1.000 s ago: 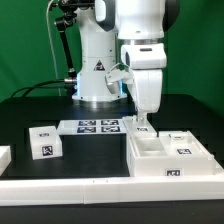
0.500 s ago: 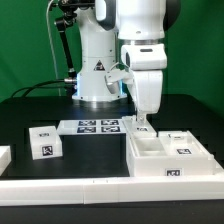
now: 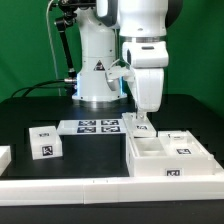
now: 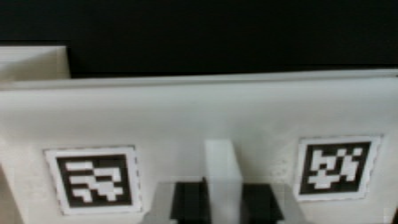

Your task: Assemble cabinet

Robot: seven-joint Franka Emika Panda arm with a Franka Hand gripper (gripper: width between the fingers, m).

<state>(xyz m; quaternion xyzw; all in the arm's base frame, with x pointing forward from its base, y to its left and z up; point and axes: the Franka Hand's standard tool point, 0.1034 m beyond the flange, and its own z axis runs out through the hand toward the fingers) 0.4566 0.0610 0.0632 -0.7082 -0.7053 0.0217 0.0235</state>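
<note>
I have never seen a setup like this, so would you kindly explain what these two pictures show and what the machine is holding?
The machine is a white robot arm standing at a black table. At its tip is a two-finger claw. One picture comes from a camera off to the side that sees the whole scene. The other comes from a camera on the wrist, looking past the claw. On the table lie a large white box frame, right under the claw, a small white drawer box apart from it toward the exterior view's left, and a flat marker board near the arm's base. In the wrist view the dark fingers sit either side of a thin white ridge on a piece with markers. They are squeezing it.
</note>
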